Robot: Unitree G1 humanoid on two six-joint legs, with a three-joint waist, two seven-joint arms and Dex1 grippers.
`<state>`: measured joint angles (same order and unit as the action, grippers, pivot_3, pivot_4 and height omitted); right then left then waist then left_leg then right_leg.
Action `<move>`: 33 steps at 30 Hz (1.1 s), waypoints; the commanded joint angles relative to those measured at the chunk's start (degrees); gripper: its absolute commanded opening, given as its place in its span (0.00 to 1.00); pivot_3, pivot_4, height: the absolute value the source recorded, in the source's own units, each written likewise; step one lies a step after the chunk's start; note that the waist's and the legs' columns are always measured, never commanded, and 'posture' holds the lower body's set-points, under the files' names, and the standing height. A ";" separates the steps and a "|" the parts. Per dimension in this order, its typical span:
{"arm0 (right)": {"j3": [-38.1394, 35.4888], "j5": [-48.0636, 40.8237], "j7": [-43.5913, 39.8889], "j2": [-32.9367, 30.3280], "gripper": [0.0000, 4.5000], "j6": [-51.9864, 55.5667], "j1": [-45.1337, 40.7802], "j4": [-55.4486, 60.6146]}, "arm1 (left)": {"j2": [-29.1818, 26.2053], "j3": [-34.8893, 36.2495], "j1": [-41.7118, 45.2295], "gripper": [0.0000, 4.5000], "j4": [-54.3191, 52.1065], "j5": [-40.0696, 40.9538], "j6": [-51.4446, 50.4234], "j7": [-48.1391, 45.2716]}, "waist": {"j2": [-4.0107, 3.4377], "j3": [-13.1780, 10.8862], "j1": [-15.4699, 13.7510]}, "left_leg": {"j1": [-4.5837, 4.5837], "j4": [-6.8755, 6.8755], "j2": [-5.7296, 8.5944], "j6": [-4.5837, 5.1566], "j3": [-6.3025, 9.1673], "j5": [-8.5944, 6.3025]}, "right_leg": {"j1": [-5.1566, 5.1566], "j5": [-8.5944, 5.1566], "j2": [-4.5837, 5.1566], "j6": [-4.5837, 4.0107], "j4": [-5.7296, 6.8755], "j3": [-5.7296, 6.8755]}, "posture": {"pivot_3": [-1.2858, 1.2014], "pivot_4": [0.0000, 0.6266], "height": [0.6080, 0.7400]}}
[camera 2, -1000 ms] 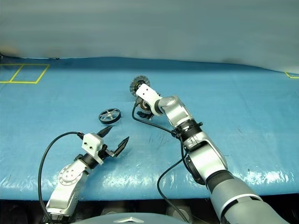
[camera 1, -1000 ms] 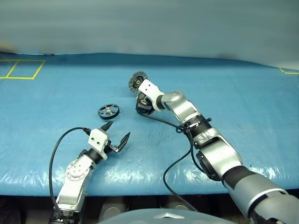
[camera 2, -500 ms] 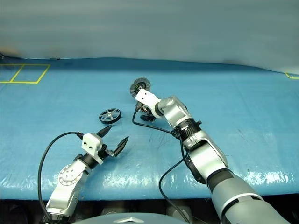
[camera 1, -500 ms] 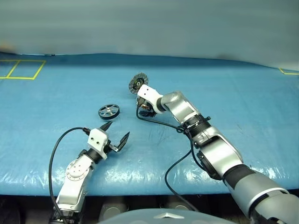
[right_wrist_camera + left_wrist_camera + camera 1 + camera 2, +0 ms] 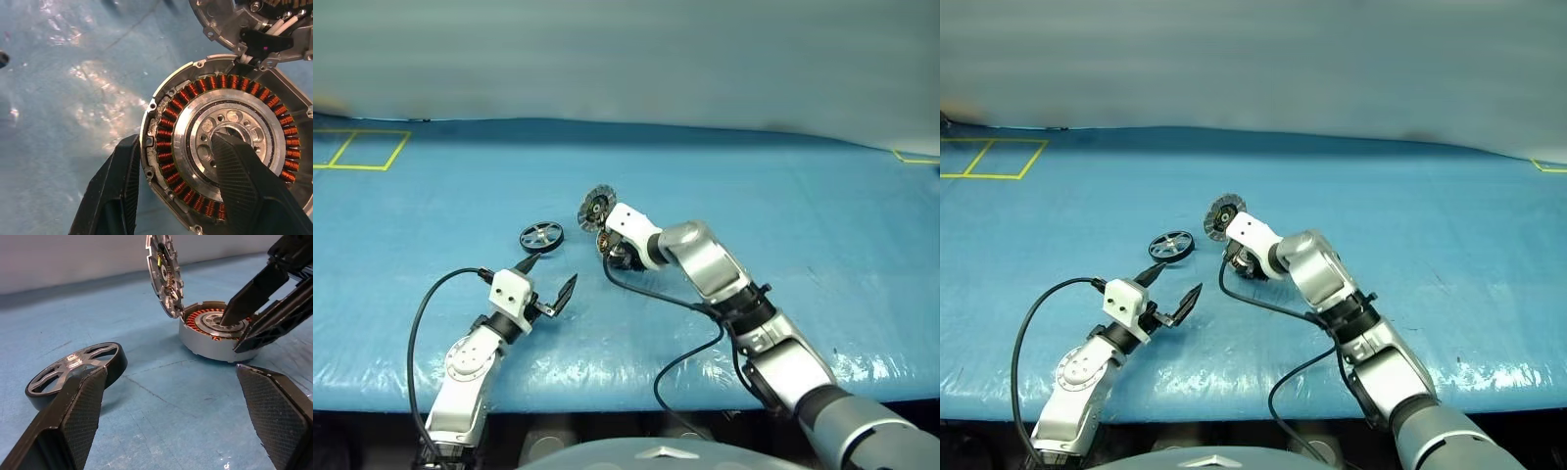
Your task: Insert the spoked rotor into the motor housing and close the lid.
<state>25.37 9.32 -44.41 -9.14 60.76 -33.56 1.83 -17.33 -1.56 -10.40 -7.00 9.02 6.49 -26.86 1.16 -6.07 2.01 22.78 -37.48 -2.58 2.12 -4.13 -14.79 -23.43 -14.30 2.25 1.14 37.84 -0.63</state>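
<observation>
spoked rotor [image 5: 1170, 245] lies flat on the blue tabletop [image 5: 1449, 235]. motor housing [image 5: 1245, 262] sits just right of the rotor, lid [image 5: 1224, 212] raised upright at the housing's far edge. right gripper [image 5: 1239, 261] is at the housing. left gripper [image 5: 1171, 284] hovers spread, just nearer than the rotor.

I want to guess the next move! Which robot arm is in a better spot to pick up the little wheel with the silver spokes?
Probably the left. Its left gripper stands open just short of the spoked rotor, which lies free on the blue table. The right gripper is busy straddling the motor housing wall, under the raised lid.
</observation>
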 commanded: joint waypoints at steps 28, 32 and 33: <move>-6.64 -18.27 23.06 16.51 0.42 31.74 17.55 25.31 | -0.56 -2.03 -1.05 1.00 -3.94 -0.19 -0.89 -1.65 | -0.03 0.19 1.36 | 0.17 0.72 -0.01 -0.26 0.12 -0.12 | -0.35 -0.30 0.34 -0.45 -0.31 0.43 | 0.52 0.24 1.00; -6.85 -20.16 24.43 17.32 0.58 31.74 16.40 25.16 | -0.63 -1.98 -0.72 1.00 -3.93 -0.08 -1.02 -1.83 | -0.02 0.14 1.72 | 0.17 0.84 -0.01 -0.24 0.12 -0.11 | -0.37 -0.32 0.34 -0.46 -0.34 0.47 | 0.52 0.24 1.00; -7.06 -20.75 24.77 17.69 0.64 31.74 15.97 25.31 | -0.62 -1.92 -0.64 1.00 -3.91 -0.02 -1.05 -1.85 | -0.03 0.06 1.65 | 0.17 0.86 -0.01 -0.24 0.13 -0.10 | -0.37 -0.32 0.33 -0.47 -0.36 0.50 | 0.52 0.24 1.00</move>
<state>17.07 -8.84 -19.70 5.31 90.20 -18.49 28.87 -18.07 -2.91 -11.55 -7.97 8.57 5.30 -28.42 1.13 -6.02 3.66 22.98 -36.63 -2.59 1.88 -3.96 -14.89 -23.79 -14.63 2.59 0.68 37.45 -0.07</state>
